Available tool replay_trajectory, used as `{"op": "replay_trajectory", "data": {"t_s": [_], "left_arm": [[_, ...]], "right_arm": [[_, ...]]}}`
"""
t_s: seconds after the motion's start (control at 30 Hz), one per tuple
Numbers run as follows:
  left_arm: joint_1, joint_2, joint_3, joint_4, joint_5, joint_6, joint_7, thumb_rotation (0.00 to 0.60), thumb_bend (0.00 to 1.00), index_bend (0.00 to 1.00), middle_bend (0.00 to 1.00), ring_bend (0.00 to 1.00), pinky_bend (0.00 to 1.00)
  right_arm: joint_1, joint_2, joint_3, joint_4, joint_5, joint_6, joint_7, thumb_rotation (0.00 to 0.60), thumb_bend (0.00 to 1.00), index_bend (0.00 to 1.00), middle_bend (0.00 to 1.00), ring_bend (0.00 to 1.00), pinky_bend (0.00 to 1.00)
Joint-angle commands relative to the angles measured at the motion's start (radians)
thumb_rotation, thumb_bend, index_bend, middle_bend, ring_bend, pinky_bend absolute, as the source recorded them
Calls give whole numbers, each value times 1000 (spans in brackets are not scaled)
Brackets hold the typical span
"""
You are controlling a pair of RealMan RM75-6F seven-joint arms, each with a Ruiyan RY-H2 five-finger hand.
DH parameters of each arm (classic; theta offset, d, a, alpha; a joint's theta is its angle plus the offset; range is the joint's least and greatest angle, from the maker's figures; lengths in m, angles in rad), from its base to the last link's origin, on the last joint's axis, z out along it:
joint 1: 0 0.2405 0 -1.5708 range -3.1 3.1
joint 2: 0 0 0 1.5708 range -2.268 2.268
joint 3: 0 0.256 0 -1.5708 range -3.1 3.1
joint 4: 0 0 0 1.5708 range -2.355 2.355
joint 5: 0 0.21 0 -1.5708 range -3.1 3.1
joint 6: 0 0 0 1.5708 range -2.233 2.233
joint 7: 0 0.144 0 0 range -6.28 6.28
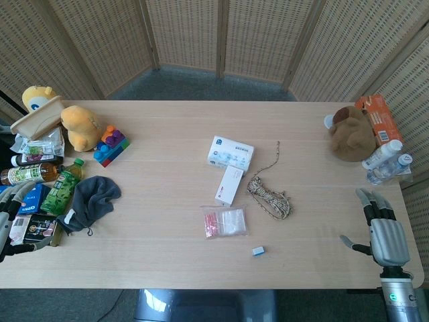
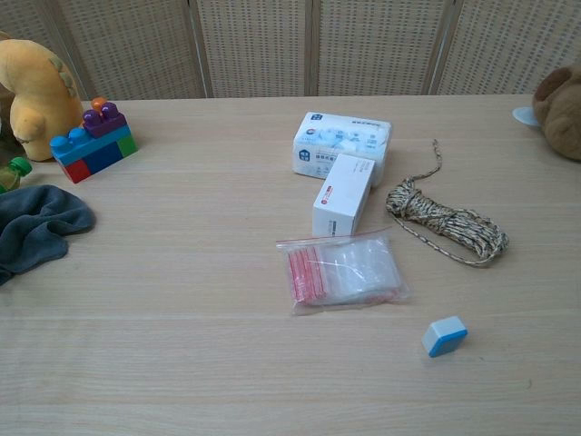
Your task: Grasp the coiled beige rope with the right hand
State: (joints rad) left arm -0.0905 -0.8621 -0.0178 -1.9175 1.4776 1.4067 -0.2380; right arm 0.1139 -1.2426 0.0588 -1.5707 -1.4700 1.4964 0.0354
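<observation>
Woven screens stand behind the wooden table (image 1: 167,261). From the head view, the coiled beige rope (image 1: 270,196) lies mid-table, well apart from the right hand (image 1: 383,231), whose fingers are spread and hold nothing. The left hand (image 1: 9,225) hovers open over the left side. From the chest view, a clear zip bag (image 2: 345,271) holds small red-striped plastic bags, near the rope (image 2: 449,224).
</observation>
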Motion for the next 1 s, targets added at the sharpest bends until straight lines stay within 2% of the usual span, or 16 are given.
{"op": "replay_trajectory", "data": {"t_s": [0.03, 0.27, 0.57, 0.8, 1.0], "left_arm": [[6, 3, 2, -2, 4, 8, 0, 600, 0, 23, 0, 0, 0], [8, 5, 3, -1, 3, 11, -4, 600, 0, 22, 0, 0, 0], [-11, -8, -13, 9, -35, -19, 3, 600, 0, 22, 0, 0, 0], [-9, -1, -22, 17, -54, -18, -18, 600, 0, 23, 0, 0, 0], [-1, 10, -23, 21, -55, -9, -41, 600, 0, 23, 0, 0, 0]], "right_arm": [[0, -1, -2, 4, -2, -8, 4, 600, 0, 0, 0, 0, 0], [29, -34, 14, -11, 18, -62, -14, 600, 0, 0, 0, 0, 0], [170, -166, 113, -71, 180, -253, -135, 600, 0, 0, 0, 0, 0], [249, -321, 136, -18, 305, -337, -252, 600, 0, 0, 0, 0, 0], [280, -399, 137, 57, 367, -384, -265, 600, 0, 0, 0, 0, 0]]}}
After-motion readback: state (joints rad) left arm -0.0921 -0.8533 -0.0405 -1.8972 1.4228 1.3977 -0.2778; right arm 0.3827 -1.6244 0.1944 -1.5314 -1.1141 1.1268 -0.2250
